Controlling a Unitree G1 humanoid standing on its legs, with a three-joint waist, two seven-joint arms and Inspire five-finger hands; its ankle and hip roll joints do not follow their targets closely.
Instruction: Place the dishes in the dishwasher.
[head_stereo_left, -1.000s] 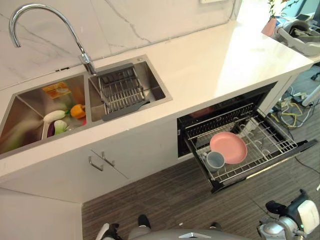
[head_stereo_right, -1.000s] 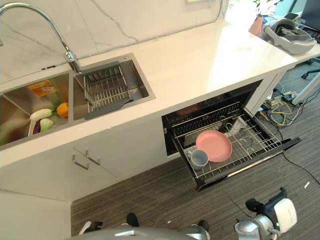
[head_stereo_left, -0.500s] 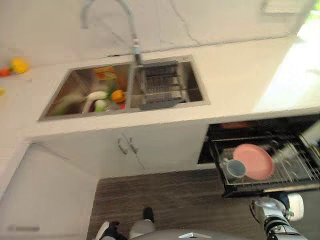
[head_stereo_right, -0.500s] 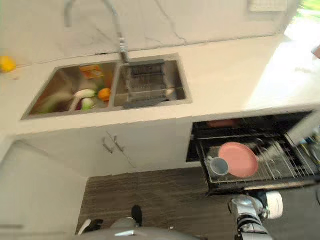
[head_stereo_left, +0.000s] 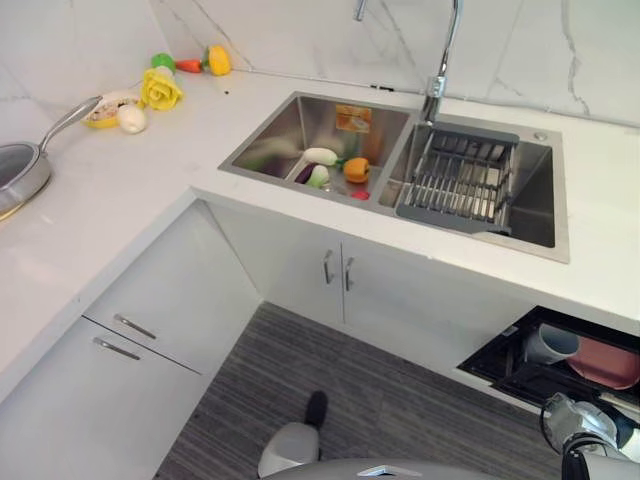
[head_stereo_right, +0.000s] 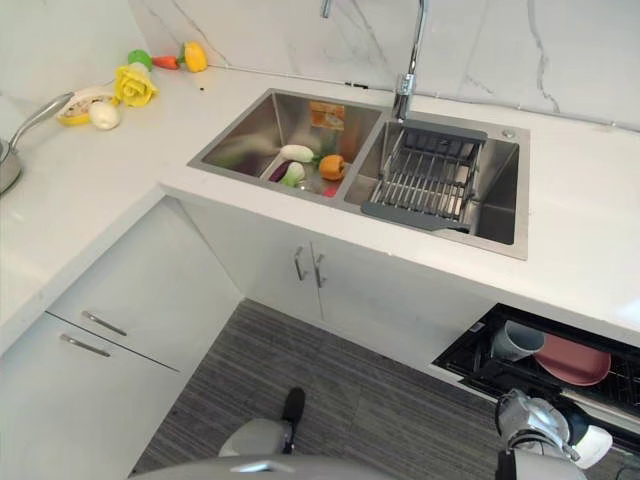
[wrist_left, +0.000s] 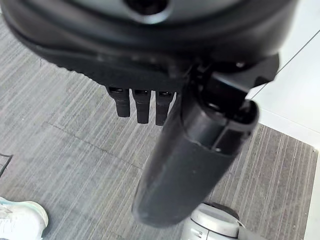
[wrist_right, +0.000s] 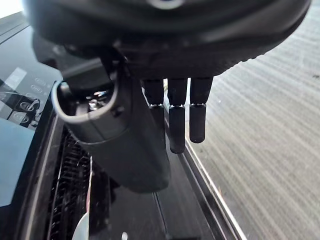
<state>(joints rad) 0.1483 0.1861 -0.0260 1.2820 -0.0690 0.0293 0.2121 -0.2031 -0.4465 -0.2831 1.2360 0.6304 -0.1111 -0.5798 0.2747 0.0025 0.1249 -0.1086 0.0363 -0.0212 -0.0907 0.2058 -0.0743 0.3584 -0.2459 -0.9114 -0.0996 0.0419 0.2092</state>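
Stainless sink (head_stereo_left: 300, 135) holds toy vegetables (head_stereo_left: 318, 158) in its left basin, well up-left of both hands. Left hand (wrist_left: 142, 102) and right hand (wrist_right: 175, 120) hang empty, left fingers open, right fingers closed; the right is by the dishwasher (head_stereo_right: 540, 355), so left looks nearer.

I see a white counter (head_stereo_left: 120, 190) with grey-veined white marble wall (head_stereo_left: 300, 35) behind it. The steel sink (head_stereo_left: 290, 135) is silver, holding an orange fruit (head_stereo_left: 356, 169) and a white and green item (head_stereo_left: 318, 168). Its right basin has a dark grey rack (head_stereo_left: 455, 185). A yellow flower (head_stereo_left: 160, 90) lies far left. In the black dishwasher (head_stereo_right: 480, 365), a pink plate (head_stereo_right: 572, 359) sits beside a grey cup (head_stereo_right: 515, 340). The floor (head_stereo_left: 380, 400) is grey-striped.
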